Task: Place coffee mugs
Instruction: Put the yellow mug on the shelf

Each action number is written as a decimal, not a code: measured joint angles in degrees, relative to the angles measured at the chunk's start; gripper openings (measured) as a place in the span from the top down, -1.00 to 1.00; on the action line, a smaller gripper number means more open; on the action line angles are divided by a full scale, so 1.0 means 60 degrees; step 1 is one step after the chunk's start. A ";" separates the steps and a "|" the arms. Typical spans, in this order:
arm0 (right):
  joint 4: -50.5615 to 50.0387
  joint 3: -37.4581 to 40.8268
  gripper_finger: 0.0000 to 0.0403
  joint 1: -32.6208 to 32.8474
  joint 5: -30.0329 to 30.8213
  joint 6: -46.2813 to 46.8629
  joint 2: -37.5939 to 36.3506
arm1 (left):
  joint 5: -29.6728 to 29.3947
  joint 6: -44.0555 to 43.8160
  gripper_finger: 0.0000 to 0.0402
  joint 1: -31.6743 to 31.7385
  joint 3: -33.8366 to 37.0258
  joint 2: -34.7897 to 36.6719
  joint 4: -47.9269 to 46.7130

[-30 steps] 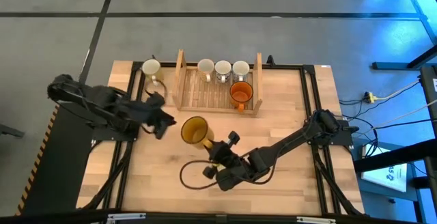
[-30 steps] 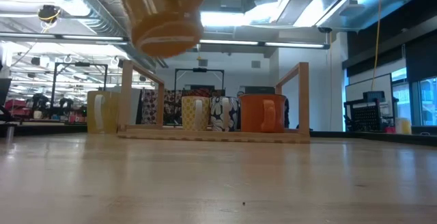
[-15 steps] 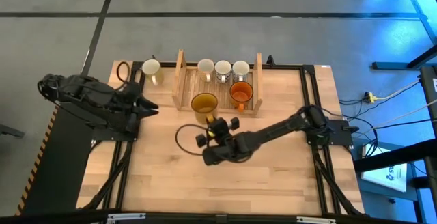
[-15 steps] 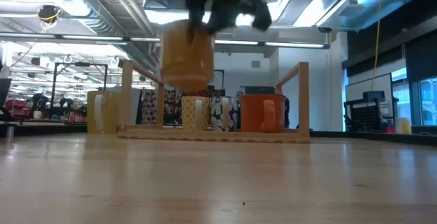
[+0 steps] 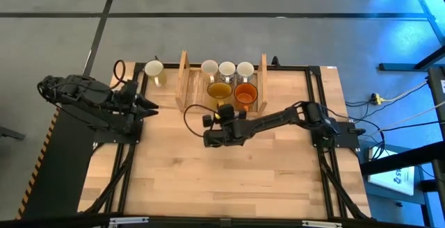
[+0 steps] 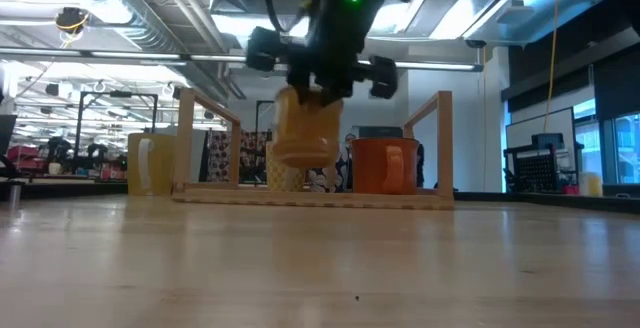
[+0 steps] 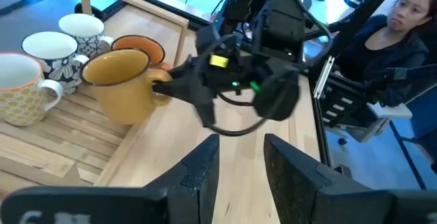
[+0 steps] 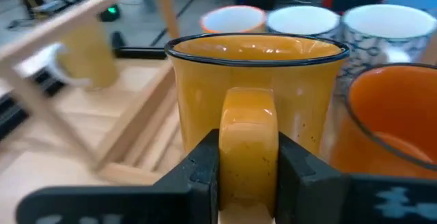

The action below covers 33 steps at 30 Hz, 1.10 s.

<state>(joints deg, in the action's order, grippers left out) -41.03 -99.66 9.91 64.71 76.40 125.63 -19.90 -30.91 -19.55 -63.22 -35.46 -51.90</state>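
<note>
Two right gripper (image 8: pixel 247 183) jaws clamped on amber mug (image 8: pixel 256 108) handle, left gripper (image 7: pixel 240 176) jaws parted, empty.

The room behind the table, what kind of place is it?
Probably a robotics lab or workshop. The low view shows exposed ceiling ducts and strip lights, with cluttered equipment racks far behind. A person sits beside the wooden table.

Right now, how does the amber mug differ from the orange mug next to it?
The amber mug is held by its handle in the right gripper; the orange mug is not held. In the low view the amber mug hangs above the rack, while the orange mug stands on it. The amber mug is yellower. Both are upright and handled.
</note>
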 joint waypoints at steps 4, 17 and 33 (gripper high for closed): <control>-0.0472 0.0000 0.67 -0.0199 -0.0218 0.0450 0.0132 | -0.0016 0.0339 0.45 0.0000 0.0000 0.0000 0.0004; 0.0321 0.0000 0.67 -0.0733 -0.0566 -0.0019 0.0659 | -0.0073 0.0352 0.45 0.0004 0.0004 -0.0007 0.0022; 0.0113 -0.0018 0.67 -0.0961 -0.0732 -0.0381 0.0822 | -0.0021 0.0238 0.45 0.0004 0.0004 -0.0004 0.0029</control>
<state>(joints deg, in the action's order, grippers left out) -40.35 -99.77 4.14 60.32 74.11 130.56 -20.02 -29.48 -19.53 -63.20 -35.48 -51.72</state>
